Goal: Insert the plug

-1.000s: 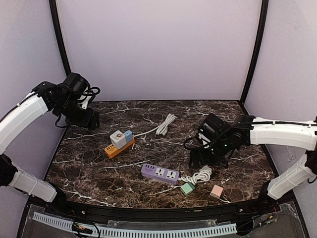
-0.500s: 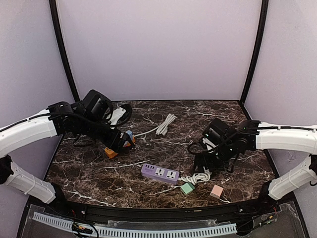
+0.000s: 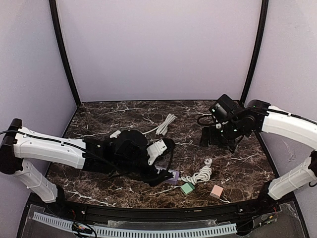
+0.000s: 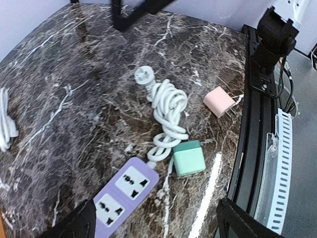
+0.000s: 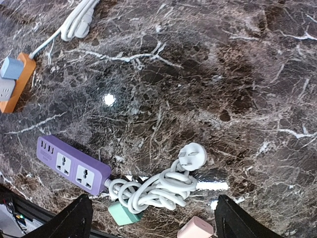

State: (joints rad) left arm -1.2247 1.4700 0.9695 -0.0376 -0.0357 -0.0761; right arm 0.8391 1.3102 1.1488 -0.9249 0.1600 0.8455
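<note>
Left end effector (image 4: 156, 223) is low over the near part of the surface (image 4: 74, 74), fingers spread wide with nothing between them, hovering right above the purple power strip (image 4: 124, 196), whose two universal sockets face up. From the strip's end a white cord (image 4: 168, 116) runs off in a tangled coil, and there's the plug (image 4: 143, 75): white, round-bodied, lying on the marble at the far tip of that coil, touched by neither arm. Tucked against the coil, just beside the strip, sits a mint-green cube adapter (image 4: 188, 157). A pink adapter (image 4: 219, 101) lies nearer the front rail, apart from the cord. Over to the right end effector (image 5: 154, 218): also spread wide and empty, raised above the right side of the surface, looking down on plug and coil. At the left edge of its view an orange power strip (image 5: 17, 82) carries a light-blue adapter (image 5: 10, 67), and a second white cable bundle (image 5: 81, 20) rests toward the back
</note>
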